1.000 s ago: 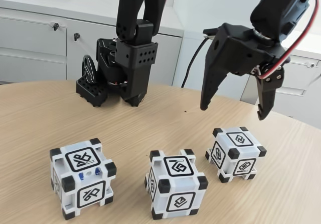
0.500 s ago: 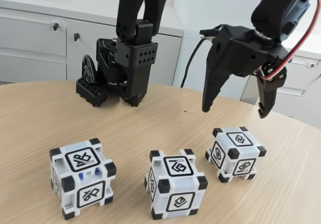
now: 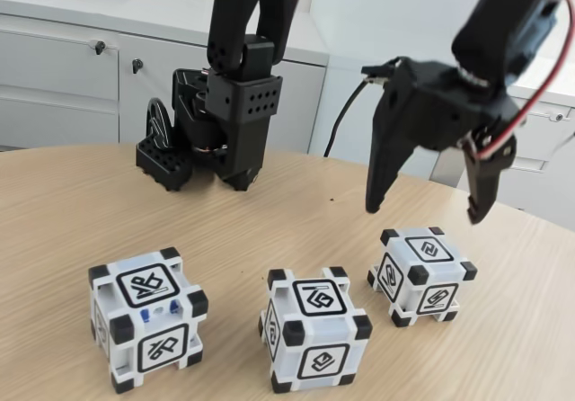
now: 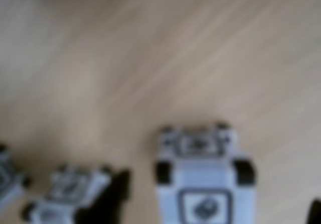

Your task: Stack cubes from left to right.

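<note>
surface (image 3: 72, 203): a round pale wood top carrying all three cubes and the arm's black base (image 3: 211, 140) at its far side.

arm: reaches over from the base and bends down at the right of the fixed view, its wrist hanging above the right end of the row.

pincer (image 3: 422, 210): spread wide and holding nothing, both fingertips pointing down, poised in the air above and slightly behind the right cube, clear of it.

left cube (image 3: 148, 318): stands on the surface at the left of the fixed view, the one with small blue parts on its front edge; nothing rests on it.

middle cube (image 3: 314, 329): stands on the surface, apart from both neighbours, its top bare.

right cube (image 3: 422, 275): stands on the surface a little further back than the others, directly under the open pincer. In the wrist view it is probably the large blurred cube at the bottom centre (image 4: 203, 179), though the focus is too soft to be sure.

done: as far as the pictures show, nothing; no cube sits on another, and all three are in a loose row, each separate.

step in hand: by my reading, an approach to a first grasp, most likely of the right cube.

left: the descent, the closing on a cube, the lift, the carry onto another cube, and then the same again for the third, so the whole stack remains to be built.
</note>
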Robot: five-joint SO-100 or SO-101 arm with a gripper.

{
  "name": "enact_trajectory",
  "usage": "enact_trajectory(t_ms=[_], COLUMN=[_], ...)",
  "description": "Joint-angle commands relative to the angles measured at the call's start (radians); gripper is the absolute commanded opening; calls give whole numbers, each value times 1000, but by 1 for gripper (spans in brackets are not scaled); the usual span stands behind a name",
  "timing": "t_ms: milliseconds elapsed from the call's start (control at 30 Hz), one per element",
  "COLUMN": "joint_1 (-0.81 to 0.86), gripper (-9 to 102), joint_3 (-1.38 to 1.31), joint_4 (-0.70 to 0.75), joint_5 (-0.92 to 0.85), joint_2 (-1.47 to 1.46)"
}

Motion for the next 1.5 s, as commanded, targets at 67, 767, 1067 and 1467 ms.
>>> enact_trajectory(t_ms=[67, 767, 1067, 1467], joint_1=[8, 74, 75, 75], gripper=[37, 37, 34, 28], joint_3=[-25, -25, -25, -26], joint_4=[-5, -143, -143, -143], joint_5=[5, -14, -75, -104], joint_2=[-81, -115, -115, -115])
